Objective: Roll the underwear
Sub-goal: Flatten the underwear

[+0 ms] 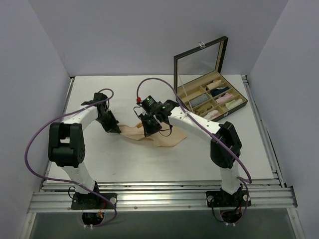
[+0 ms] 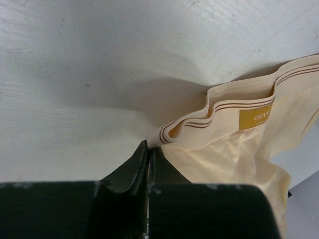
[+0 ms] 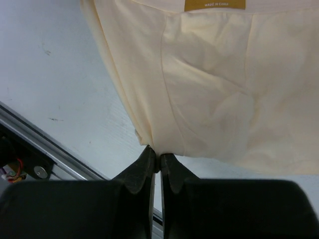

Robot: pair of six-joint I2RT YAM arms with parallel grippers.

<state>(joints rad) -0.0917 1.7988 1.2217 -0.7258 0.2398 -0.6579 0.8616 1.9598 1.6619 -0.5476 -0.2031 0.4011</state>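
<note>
Stock on my screens, item by item:

1. Underwear (image 1: 167, 138): I count one, pale peach-beige. It lies spread and rumpled on the table (image 1: 149, 164) near the middle, between the two arms. Its left corner is drawn out toward the left arm.
2. Waistband (image 2: 219, 107): my left wrist view shows it edged with thin brown stripes. It stands up in a wavy fold, and a mustard label (image 2: 255, 118) is sewn on its outer face.
3. Left gripper (image 2: 149, 149): I see it clenched, fingers pressed together. The end of the waistband runs straight into the tips, so I log it as pinching the underwear at that left corner.
4. Right gripper (image 3: 155, 155): I see it clenched too. The cloth narrows to a point at its tips, so I log it as nipping a hem edge. The panel spreads away above it, and the table's metal rail (image 3: 45, 159) shows at lower left.
5. Box (image 1: 234, 110): I see it dark and divided into compartments, at the far right of the table, well apart from the underwear. Its lid (image 1: 199, 62) stands open.
6. Rolls (image 1: 219, 92): cloth rolls fill several compartments. From my top view I cannot count them exactly.
</note>
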